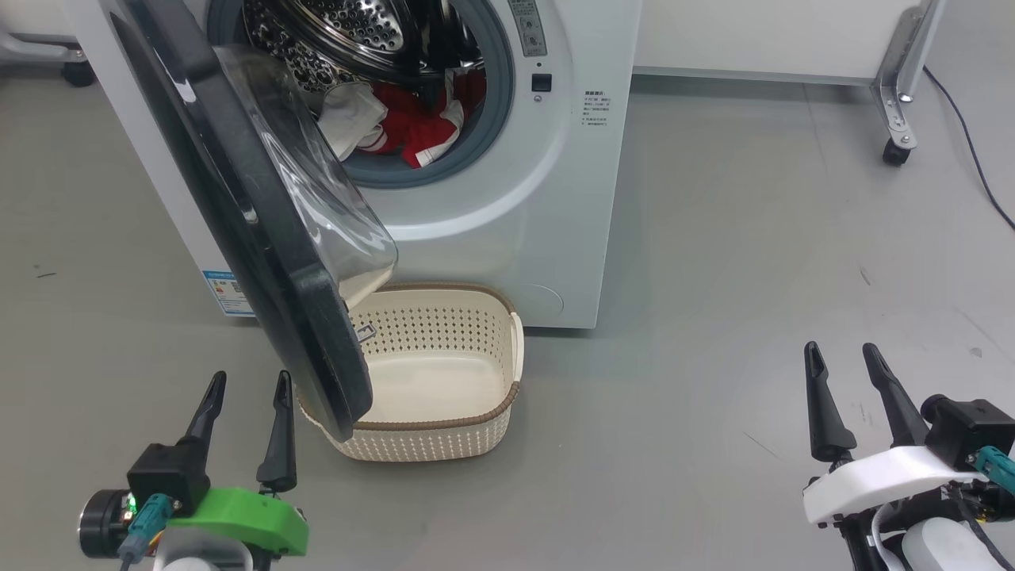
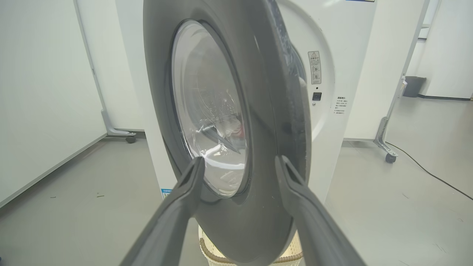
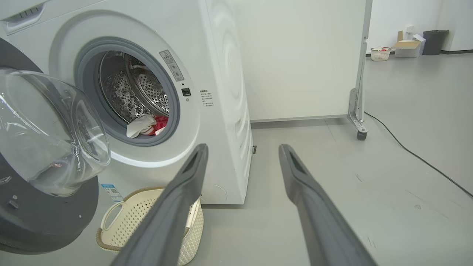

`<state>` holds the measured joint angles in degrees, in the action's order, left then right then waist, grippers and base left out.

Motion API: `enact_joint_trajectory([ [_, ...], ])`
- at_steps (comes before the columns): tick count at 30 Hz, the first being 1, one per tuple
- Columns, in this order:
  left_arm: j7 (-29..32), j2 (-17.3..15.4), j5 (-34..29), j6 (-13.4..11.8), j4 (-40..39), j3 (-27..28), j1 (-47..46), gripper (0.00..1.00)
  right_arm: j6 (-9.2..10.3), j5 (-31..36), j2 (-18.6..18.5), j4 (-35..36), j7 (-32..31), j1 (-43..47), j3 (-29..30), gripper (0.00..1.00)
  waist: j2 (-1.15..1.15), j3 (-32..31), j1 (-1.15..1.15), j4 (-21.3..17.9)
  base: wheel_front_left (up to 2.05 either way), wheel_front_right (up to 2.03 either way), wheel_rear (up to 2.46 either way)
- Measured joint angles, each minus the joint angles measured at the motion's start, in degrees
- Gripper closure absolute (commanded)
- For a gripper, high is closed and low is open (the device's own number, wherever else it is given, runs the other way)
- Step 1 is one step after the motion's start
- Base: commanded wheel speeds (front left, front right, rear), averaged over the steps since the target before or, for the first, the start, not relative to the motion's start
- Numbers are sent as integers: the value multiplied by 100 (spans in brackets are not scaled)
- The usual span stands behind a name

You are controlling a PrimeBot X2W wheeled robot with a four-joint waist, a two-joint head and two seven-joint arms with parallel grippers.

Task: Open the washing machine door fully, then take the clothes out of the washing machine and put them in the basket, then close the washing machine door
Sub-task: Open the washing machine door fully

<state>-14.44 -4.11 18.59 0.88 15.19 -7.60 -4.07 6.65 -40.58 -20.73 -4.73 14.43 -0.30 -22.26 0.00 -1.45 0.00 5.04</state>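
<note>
Door (image 1: 262, 230) stands partly open, its lower edge over the basket (image 1: 444, 381), so it needs swinging wider first. The rim's stiff and glossy, probably slick. I'd push on the free edge, not the glass bowl. Clothes (image 1: 412, 127) sit bunched at the front lip of the washer (image 1: 539, 222) drum. They look soft, light and floppy, so pinch a thick fold. Left gripper (image 1: 250, 376) and right gripper (image 1: 840, 347) are both spread wide, holding nothing. Floor (image 1: 714, 317) is smooth grey, with a wheeled white panel (image 1: 793, 32) and a cable (image 1: 967, 135) off right.
</note>
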Motion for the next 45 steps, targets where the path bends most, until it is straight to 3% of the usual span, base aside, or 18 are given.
enact_joint_trajectory([
  [27, 0, 87, -68, 102, 131, 56, 105, 0, -12, 544, 326, 205, 0, 357, 357, 0, 0, 9, 0, -29, 0, 0, 0],
  [45, 0, 107, -112, 120, 138, 111, 105, 0, -157, 751, 479, 215, 0, 443, 487, 0, 0, 14, 0, -51, 0, 0, 0],
])
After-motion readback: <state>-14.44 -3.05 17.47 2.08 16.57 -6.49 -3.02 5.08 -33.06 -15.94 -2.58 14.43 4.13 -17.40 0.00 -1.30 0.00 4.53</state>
